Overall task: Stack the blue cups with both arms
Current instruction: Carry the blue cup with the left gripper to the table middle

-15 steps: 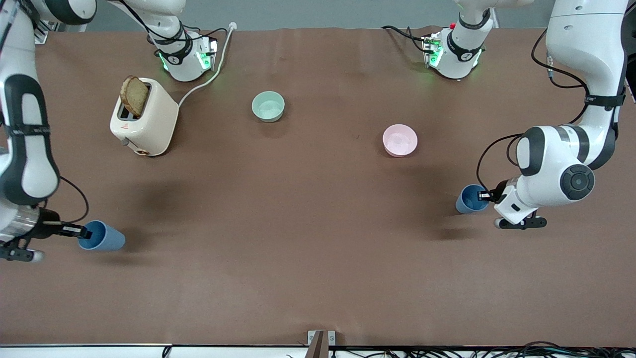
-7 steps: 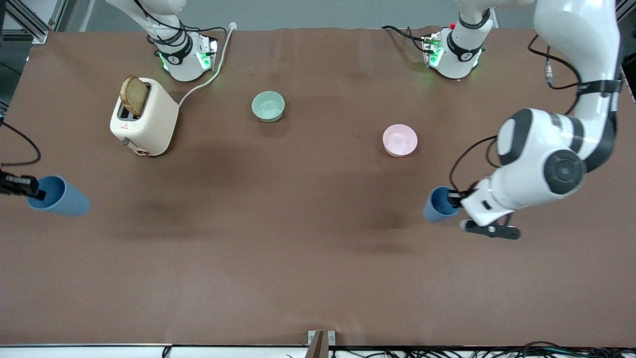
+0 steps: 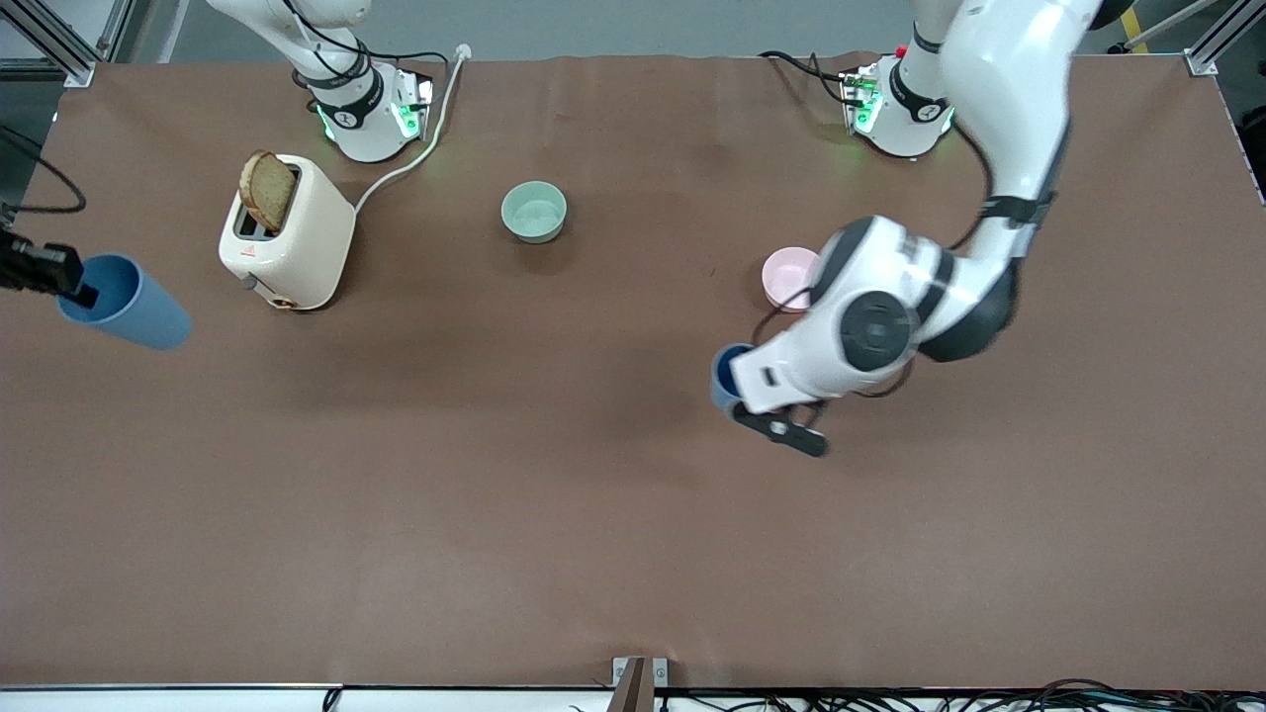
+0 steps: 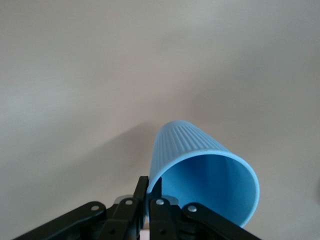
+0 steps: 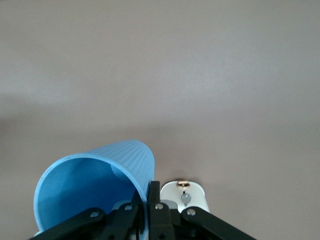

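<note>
Blue cups (image 3: 126,303) (image 3: 725,377), rims pinched in left end effector (image 4: 148,200) and right end effector (image 5: 149,200).

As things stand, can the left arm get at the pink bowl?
Probably not for a pickup: the left hand is shut on a blue cup, so it has no free grip. Position isn't the problem; the arm is already right by the pink bowl, partly covering it in the front view.

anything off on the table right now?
Nothing stands out. Each gripper, left and right, holds a blue cup by its rim, in the air. Bowls upright, bread sits in the toaster.
</note>
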You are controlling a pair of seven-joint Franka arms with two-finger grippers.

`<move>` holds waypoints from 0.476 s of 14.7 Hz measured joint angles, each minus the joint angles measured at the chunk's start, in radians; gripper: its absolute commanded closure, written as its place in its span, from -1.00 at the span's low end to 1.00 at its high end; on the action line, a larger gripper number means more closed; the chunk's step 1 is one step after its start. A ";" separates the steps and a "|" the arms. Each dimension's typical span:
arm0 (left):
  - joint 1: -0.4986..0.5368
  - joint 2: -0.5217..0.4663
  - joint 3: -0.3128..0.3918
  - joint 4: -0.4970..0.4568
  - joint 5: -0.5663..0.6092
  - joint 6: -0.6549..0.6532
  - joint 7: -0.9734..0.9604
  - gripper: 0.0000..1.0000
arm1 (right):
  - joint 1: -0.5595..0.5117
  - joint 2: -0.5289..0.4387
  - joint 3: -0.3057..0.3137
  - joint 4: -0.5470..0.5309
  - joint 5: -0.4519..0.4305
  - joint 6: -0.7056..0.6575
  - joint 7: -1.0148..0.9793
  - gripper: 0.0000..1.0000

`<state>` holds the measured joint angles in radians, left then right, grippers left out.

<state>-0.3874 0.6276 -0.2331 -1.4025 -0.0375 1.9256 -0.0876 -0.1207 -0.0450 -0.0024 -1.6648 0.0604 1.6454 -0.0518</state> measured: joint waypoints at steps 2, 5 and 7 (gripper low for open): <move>-0.068 0.047 0.001 0.036 0.000 0.041 -0.020 0.99 | 0.021 -0.027 0.003 -0.030 -0.005 0.000 0.047 0.93; -0.119 0.089 0.001 0.060 0.000 0.093 -0.020 0.99 | 0.045 -0.028 0.004 -0.029 -0.006 -0.020 0.107 0.94; -0.146 0.104 0.004 0.065 0.000 0.103 -0.020 0.99 | 0.047 -0.028 0.004 -0.008 -0.007 -0.022 0.119 0.94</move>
<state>-0.5330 0.7320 -0.2294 -1.3377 -0.0374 2.0290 -0.1078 -0.0734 -0.0728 0.0016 -1.6724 0.0536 1.6235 0.0674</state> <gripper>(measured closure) 0.947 0.947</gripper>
